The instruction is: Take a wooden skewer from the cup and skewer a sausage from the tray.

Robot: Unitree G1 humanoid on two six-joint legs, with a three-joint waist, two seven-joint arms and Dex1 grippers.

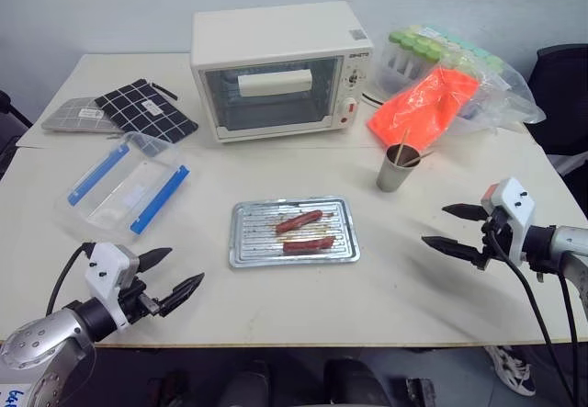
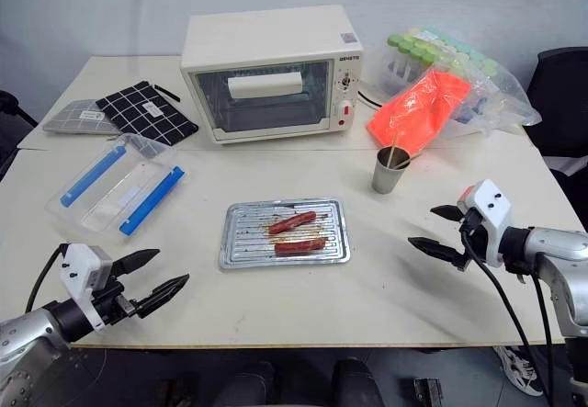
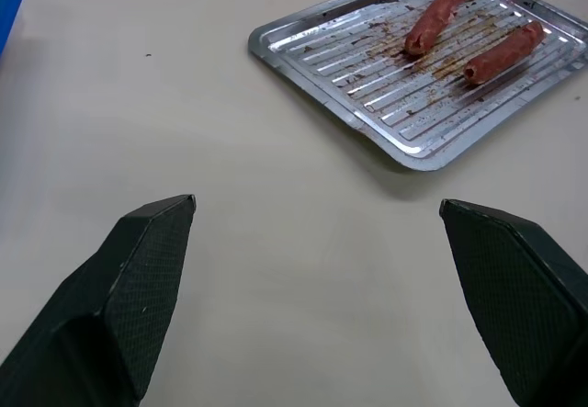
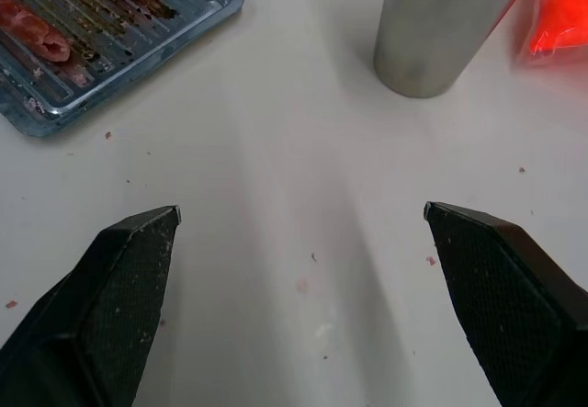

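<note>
The grey steel cup [image 1: 398, 172] stands right of the table's middle, with a thin wooden skewer [image 1: 402, 148] leaning in it. In front of the oven lies the silver ribbed tray [image 1: 253, 237] holding two sausages. The dark red, straight sausage [image 1: 308, 244] is the one nearer me; a similarly dark red, slightly curved one [image 1: 299, 221] lies behind it. My left gripper [image 1: 185, 266] hovers open near the front left edge, pointing toward the tray [image 3: 367, 85]. My right gripper [image 1: 434, 224] is open at the right, in front of the cup [image 4: 441, 26], with nothing between its fingers.
A white toaster oven [image 1: 280, 72] stands at the back. A clear plastic box with blue clips [image 1: 129, 191] lies at the left, with checked cloths [image 1: 145, 108] behind it. An orange bag [image 1: 423, 104] and green-capped tubes [image 1: 423, 49] sit behind the cup.
</note>
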